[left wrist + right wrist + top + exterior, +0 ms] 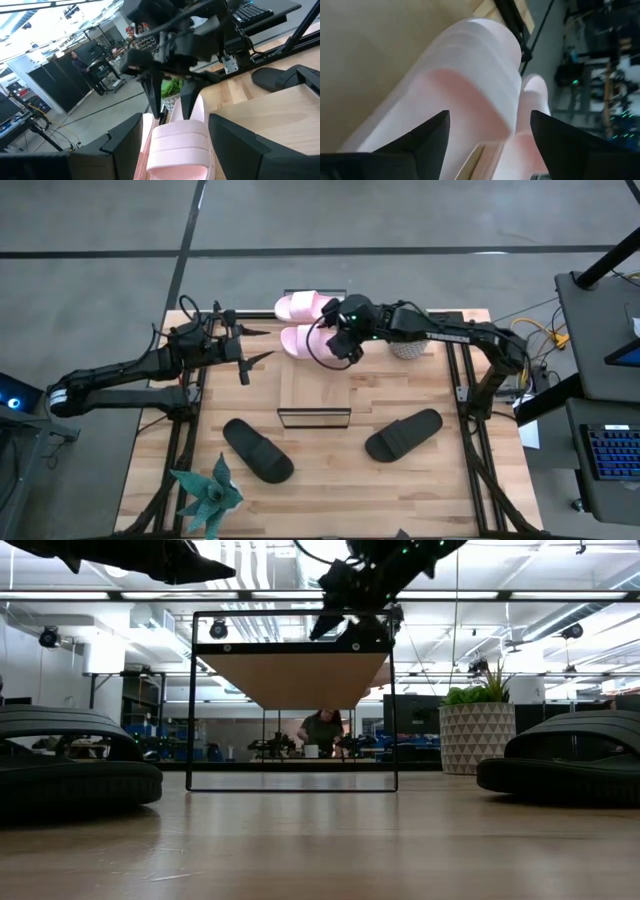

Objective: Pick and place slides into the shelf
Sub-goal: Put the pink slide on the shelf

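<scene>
Two pink slides [303, 322] lie side by side at the far end of the shelf [314, 385], their long sides running left to right across the surface [330, 470]. One [300, 305] is farther back, the other [298, 340] nearer the shelf's middle.

My right fingers [343, 346] hang just over the near pink slide, spread apart, one on each side of its strap, holding nothing. My left fingers [255, 345] wait to the left of the shelf, also spread apart and holding nothing, pointing at the pink slides.

Two black slides lie on the surface near the front, one [257, 450] to the left and one [403, 435] to the right, both lying slantwise. A white pot [408, 348] with a plant sits behind my right arm, partly hidden. Another plant [207, 495] stands at the front left corner.

From low down I cannot see the pink slides; the shelf top hides them.
</scene>
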You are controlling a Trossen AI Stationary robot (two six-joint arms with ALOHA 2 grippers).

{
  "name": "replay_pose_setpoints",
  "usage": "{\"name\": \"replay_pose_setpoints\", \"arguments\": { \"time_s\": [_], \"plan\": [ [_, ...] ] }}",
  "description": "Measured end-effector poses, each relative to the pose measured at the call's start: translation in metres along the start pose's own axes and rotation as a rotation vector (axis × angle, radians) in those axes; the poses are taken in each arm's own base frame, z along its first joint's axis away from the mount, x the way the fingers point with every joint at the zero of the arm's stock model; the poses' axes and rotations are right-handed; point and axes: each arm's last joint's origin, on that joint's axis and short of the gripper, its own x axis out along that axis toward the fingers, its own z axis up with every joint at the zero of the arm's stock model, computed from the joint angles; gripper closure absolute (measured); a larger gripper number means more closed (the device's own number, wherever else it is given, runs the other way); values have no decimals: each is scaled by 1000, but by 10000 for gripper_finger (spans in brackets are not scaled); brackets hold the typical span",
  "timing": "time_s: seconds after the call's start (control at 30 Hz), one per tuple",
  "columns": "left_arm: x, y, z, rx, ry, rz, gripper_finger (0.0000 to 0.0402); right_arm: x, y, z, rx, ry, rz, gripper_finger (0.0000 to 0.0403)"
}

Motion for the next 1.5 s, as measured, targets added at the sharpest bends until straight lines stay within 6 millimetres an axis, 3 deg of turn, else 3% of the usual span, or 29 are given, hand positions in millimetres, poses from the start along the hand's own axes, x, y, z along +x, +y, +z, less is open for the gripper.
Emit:
{"name": "replay_pose_setpoints", "arguments": {
  "time_s": [0.17, 0.43, 0.83, 1.3, 1.5],
  "plan": [
    [-2, 1, 0, 0, 22, 43, 191, 16, -4, -1, -59, -15, -69, 162],
    [-11, 0, -3, -9, 72, 22, 191, 20, -6, -8, -75, -4, -86, 218],
    [-21, 2, 1, -10, 47, 39, 191, 21, -7, -8, -90, -9, -98, 383],
    [-20, 1, 0, -10, 55, 34, 191, 20, -16, -5, -110, -47, -186, 391],
    [-19, 1, -1, -10, 60, 36, 191, 20, -14, -2, -199, -131, -158, 391]
  ]
}}
